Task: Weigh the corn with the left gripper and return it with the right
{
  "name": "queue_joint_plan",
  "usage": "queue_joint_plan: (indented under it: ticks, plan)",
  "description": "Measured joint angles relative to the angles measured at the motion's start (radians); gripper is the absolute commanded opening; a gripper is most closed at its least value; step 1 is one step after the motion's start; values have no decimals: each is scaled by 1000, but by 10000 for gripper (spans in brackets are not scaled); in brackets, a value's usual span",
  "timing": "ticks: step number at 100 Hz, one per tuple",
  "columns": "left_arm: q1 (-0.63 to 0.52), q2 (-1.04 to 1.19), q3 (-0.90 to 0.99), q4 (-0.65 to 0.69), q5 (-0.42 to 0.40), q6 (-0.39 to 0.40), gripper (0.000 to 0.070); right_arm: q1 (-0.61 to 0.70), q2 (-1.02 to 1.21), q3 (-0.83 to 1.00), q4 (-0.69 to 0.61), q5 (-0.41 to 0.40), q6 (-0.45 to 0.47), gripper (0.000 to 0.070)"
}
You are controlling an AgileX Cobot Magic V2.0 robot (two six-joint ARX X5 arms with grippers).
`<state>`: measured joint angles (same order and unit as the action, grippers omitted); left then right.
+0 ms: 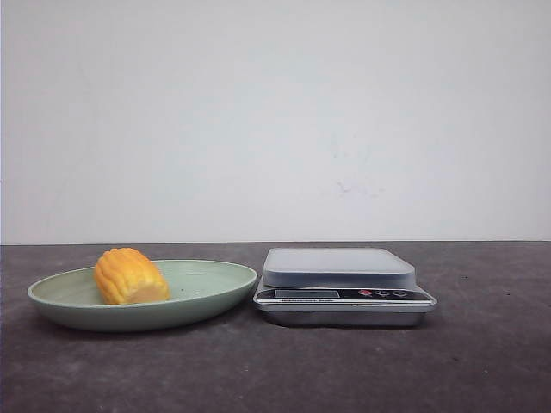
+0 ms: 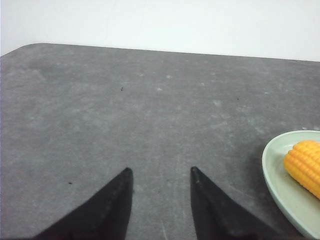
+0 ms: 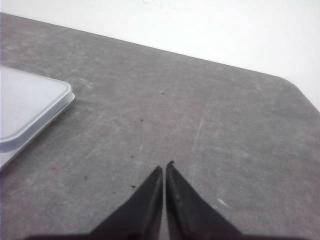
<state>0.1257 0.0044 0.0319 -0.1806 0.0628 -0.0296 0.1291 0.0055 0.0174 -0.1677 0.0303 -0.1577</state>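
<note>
The corn, a short yellow-orange cob piece, lies on its side in a pale green plate on the left of the table. A silver kitchen scale with a grey platform stands just right of the plate. Neither gripper shows in the front view. In the left wrist view my left gripper is open and empty over bare table, apart from the plate and the corn at the frame's edge. In the right wrist view my right gripper is shut and empty, beside the scale's platform.
The table is dark grey, with a plain white wall behind it. Its rounded far corners show in both wrist views.
</note>
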Motion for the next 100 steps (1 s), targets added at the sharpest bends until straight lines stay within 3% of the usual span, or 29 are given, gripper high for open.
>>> queue_joint_plan:
  ticks: [18,30,48,62,66,70,85,91,100]
  plan:
    - [0,0,0,0,0,-2,190,0,0,0,0,0,-23,7]
    - [0,0,0,2,36,-60,190,0,0,-2,36,-34,8,7]
    - [0,0,1,3,103,-272,189,0,0,-3,219,-220,294,6]
    - [0,0,4,3,211,-459,181,1,0,-3,347,-238,489,6]
    - [0,0,5,3,245,-510,131,1,0,-2,362,-240,527,6]
    - [0,0,5,4,277,-558,13,1,0,0,363,-249,561,6]
    - [0,3,25,78,468,-721,15,0,2,89,259,-389,656,4]
    - [0,10,94,98,518,-719,15,0,14,181,156,-426,659,4]
    - [0,45,273,57,522,-656,15,1,63,365,-36,-398,611,4]
